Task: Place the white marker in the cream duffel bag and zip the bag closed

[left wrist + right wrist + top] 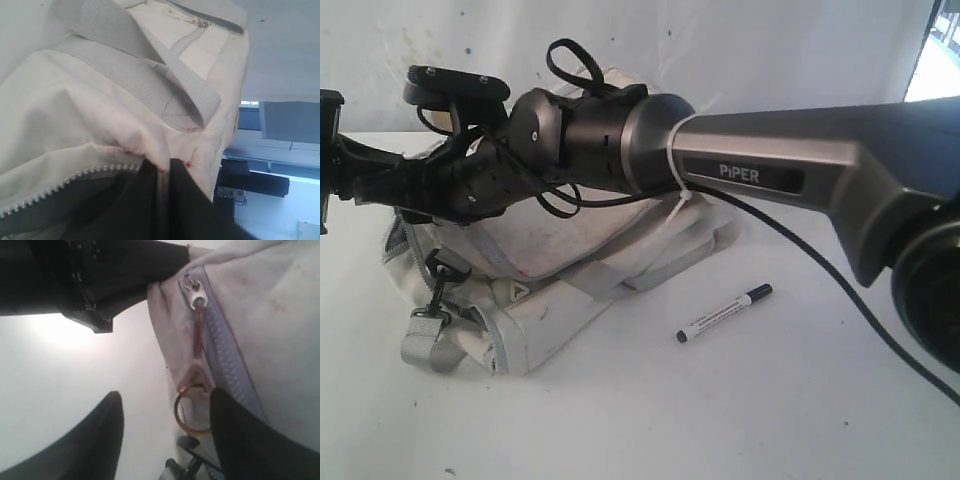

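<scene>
While left hand (162, 170) pinches the bag (75, 115) and right hand (165, 392) gapes, only the exterior view shows the marker (724, 313)

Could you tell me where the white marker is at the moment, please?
In the exterior view the white marker lies on the table, right of centre, just right of the cream duffel bag and not touching it.

Wrist views tight on shared bag (75, 115)
</scene>
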`<state>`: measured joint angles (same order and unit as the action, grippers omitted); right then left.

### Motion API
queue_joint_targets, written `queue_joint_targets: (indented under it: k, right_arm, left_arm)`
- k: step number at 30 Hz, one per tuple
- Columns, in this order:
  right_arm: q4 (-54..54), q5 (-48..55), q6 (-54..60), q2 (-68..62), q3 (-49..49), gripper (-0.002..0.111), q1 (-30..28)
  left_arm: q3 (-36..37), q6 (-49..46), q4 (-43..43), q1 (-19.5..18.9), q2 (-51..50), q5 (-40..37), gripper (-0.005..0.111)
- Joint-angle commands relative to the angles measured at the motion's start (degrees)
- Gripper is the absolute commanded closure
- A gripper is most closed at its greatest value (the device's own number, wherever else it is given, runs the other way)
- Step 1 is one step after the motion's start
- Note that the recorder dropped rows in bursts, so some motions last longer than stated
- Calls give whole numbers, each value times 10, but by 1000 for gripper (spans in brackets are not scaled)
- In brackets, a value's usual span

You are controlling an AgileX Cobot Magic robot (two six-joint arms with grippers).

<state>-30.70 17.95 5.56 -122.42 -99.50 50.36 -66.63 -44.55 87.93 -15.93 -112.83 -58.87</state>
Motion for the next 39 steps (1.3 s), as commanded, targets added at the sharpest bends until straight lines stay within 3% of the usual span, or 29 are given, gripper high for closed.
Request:
queue_joint_targets:
  k: [1,13,15,18,21,29,39]
  right_arm:
    - [28,6,13,-11,-33,61,2]
    - [35,-41,22,-46,-46,64,-2]
    - [35,-37,22,-52,-45,76,-2]
    - [35,-23,22,-58,-44,86,-2]
    - [54,6,22,-56,-44,108,-2]
    - [75,134,22,-43,-46,108,-13]
    - [103,208,22,-16,-46,108,-25]
  left_arm:
    - [-2,-6,15,0,1,-23,107]
    - [-2,-6,12,0,1,-36,107]
    - [-2,-6,11,0,1,-37,107]
    - [-2,-12,10,0,1,-35,107]
    - [-2,-39,6,0,1,-35,107]
    - [-2,-43,-5,0,1,-32,107]
    - [-2,-43,-2,0,1,-23,107]
